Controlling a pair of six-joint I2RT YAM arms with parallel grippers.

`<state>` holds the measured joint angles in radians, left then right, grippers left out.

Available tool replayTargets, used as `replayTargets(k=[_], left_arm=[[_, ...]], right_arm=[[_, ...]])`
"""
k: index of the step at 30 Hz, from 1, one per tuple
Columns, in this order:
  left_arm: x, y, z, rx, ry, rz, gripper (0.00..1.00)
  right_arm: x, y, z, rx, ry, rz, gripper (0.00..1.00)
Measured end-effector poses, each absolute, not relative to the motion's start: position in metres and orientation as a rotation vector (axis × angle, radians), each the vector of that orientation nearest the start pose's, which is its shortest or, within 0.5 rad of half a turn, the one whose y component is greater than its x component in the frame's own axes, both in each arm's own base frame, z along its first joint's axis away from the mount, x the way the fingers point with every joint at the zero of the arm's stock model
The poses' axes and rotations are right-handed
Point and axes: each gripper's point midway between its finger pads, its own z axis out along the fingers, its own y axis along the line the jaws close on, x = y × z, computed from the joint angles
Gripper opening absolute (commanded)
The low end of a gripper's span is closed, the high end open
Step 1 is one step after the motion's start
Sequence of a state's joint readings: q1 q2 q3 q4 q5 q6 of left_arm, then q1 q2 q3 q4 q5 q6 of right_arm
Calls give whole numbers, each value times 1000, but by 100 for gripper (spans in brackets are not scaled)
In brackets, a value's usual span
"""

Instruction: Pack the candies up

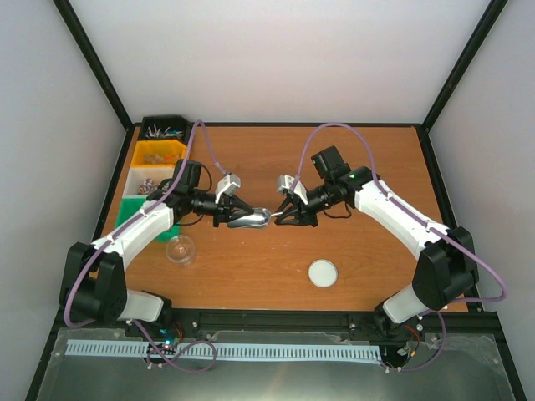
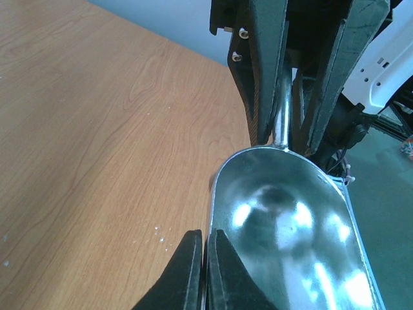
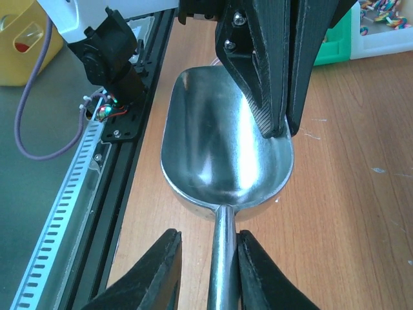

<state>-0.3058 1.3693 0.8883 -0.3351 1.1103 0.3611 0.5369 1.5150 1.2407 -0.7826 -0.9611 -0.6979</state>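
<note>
Status: early. I see 0 candies packed.

The candies [image 1: 163, 131] lie in the bins [image 1: 140, 157] along the table's 9 to 10 o'clock edge.

The scoop [image 1: 251, 220] hangs mid-table between the 2 arms. Its bowl is bare and shiny in both wrist views.

The left gripper [image 1: 237, 212] is pinched tight on the bowl's rim. The right gripper [image 1: 284, 215] is spread, with 1 finger on each side of the handle and a gap showing on at least 1 side, so I read it as not yet gripping. My judgement is that this is a handover of the scoop in progress.

The clear jar [image 1: 180, 249] stands at 8 o'clock from the scoop, uncovered. It looks empty, though it is too small to be sure. The white lid [image 1: 323, 273] lies at 4 o'clock from the scoop, well apart from the jar.

Left to do — essentially everything:
- settle the scoop in 1 gripper
- dig into a bin
- tip the candies into the jar
- presumably put the lid on
</note>
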Motion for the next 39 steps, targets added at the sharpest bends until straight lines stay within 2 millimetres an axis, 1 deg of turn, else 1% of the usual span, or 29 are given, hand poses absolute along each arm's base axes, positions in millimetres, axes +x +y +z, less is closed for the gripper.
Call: replayTargets(k=[6, 8, 10, 19, 23, 32, 33, 34, 35, 36, 38, 39], left_arm=[[256, -243, 204, 1144, 1781, -1271, 1], [257, -243, 205, 1142, 1779, -1269, 1], [258, -243, 205, 1141, 1778, -1264, 1], [258, -243, 205, 1133, 1786, -1264, 1], [258, -243, 205, 1131, 1788, -1268, 1], [256, -244, 203, 1134, 1789, -1296, 1], [256, -244, 203, 1132, 1794, -1297, 1], [256, -244, 202, 1131, 1798, -1301, 4], [257, -245, 203, 1130, 1804, -1304, 11], [258, -245, 202, 1130, 1809, -1306, 21], [261, -245, 202, 1132, 1840, -1296, 47], [265, -245, 201, 1134, 1861, -1285, 56]], right_arm=[[227, 294, 226, -1549, 1709, 1209, 21], [229, 293, 230, -1524, 1705, 1234, 22], [230, 292, 233, -1508, 1699, 1255, 26], [230, 291, 237, -1491, 1692, 1283, 26], [230, 291, 237, -1491, 1692, 1283, 22], [233, 290, 235, -1495, 1694, 1260, 4], [233, 290, 234, -1496, 1695, 1254, 3], [233, 290, 234, -1496, 1698, 1252, 3], [234, 289, 234, -1497, 1697, 1247, 3], [234, 289, 233, -1498, 1695, 1243, 3], [235, 289, 233, -1498, 1696, 1242, 3], [234, 289, 233, -1496, 1701, 1244, 3]])
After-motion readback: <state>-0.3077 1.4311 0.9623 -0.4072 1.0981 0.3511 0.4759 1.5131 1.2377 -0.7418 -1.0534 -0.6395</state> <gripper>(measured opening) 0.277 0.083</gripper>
